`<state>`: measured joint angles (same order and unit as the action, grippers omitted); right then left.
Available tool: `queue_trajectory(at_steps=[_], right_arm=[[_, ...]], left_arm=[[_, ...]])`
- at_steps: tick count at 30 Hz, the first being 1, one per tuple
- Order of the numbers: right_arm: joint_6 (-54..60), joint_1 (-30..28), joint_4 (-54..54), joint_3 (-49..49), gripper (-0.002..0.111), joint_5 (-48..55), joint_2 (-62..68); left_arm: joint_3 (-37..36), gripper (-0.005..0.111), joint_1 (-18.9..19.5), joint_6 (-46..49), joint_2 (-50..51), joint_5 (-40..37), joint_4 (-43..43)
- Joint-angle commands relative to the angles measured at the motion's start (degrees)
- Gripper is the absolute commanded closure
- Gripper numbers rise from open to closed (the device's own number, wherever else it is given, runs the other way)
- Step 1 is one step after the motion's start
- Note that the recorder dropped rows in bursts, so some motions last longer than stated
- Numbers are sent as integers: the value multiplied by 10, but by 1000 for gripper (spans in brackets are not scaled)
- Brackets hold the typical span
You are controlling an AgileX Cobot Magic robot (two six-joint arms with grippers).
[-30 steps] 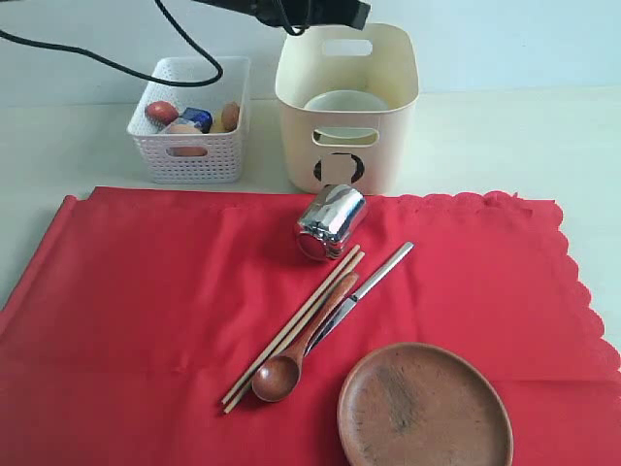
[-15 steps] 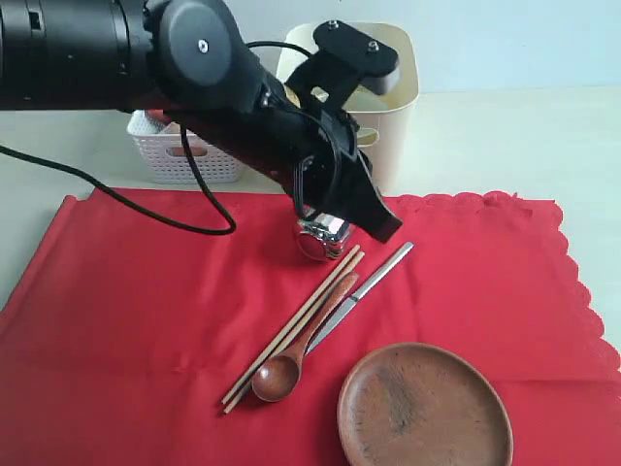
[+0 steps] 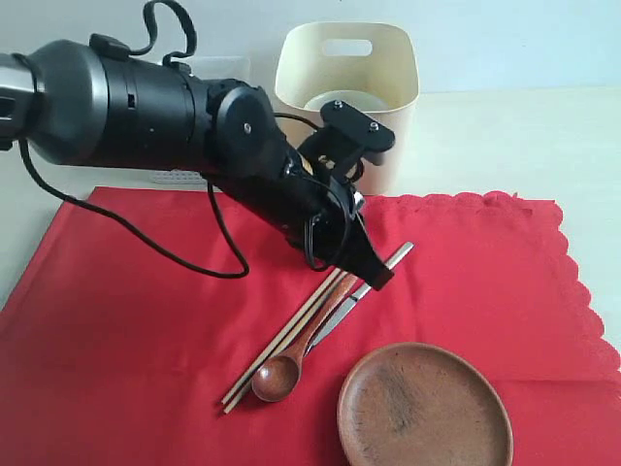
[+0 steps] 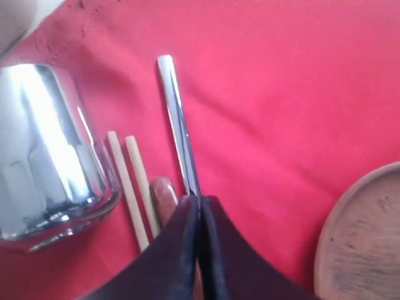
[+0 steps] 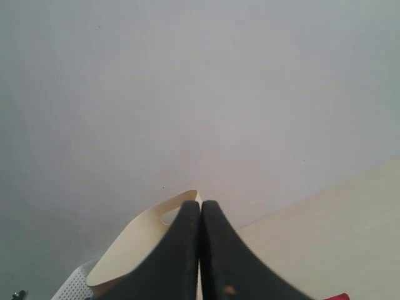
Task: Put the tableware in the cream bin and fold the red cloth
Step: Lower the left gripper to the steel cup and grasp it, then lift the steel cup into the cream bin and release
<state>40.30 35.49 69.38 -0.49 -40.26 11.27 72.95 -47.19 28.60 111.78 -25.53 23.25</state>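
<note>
- The left pincer (image 3: 376, 275) has come down to hover above the slim metal-handled utensil (image 4: 178, 119), fingers pressed together and empty.
- Chopsticks (image 4: 131, 181) and wooden spoon (image 3: 291, 359) lie below its tips, on the red cloth (image 3: 126, 311).
- Right pincer (image 5: 200, 209) is pressed shut, with the cream bin (image 5: 144, 237) beyond its tips.

Seven pieces of tableware in all: one steel cup (image 4: 50, 150), seen only in the left wrist view; one white bowl (image 3: 344, 100); one brown plate (image 3: 424, 405); one wooden spoon (image 3: 275, 381); two chopsticks (image 3: 281, 342), lying as a pair; one metal utensil (image 3: 400, 254)

Two containers: one cream bin (image 3: 388, 87) and one white lattice basket (image 5: 75, 286), the basket mostly hidden

One red cloth (image 3: 146, 320)

One black arm (image 3: 146, 107) shows in the exterior view
</note>
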Motion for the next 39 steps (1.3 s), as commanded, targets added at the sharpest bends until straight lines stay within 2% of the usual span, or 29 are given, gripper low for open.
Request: queue_trajectory(at_steps=[1,5,8,14,19,28,32,34,37,39], right_arm=[[2,-2,-5,2,108,-2,-1],[2,-2,-5,2,108,-2,-1],[2,-2,-5,2,108,-2,-1],[2,-2,-5,2,108,-2,-1],[2,-2,-5,2,108,-2,-1],[2,-2,-5,2,108,-2,-1],[2,-2,-5,2,108,-2,-1],[2,-2,-5,2,108,-2,-1],[2,-2,-5,2,108,-2,-1],[2,-2,-5,2,108,-2,-1]], left_arm=[[8,84,12,-5,-1,49,-5],[27,53,21,-8,-1,82,-16],[42,38,32,-8,10,91,-16],[68,17,60,-8,60,92,-18],[83,9,74,-8,91,102,-25],[98,9,73,-5,138,114,-31],[98,14,72,-5,152,111,-31],[98,21,72,-5,155,111,-31],[98,43,72,-5,156,111,-31],[98,62,72,-5,155,111,-31]])
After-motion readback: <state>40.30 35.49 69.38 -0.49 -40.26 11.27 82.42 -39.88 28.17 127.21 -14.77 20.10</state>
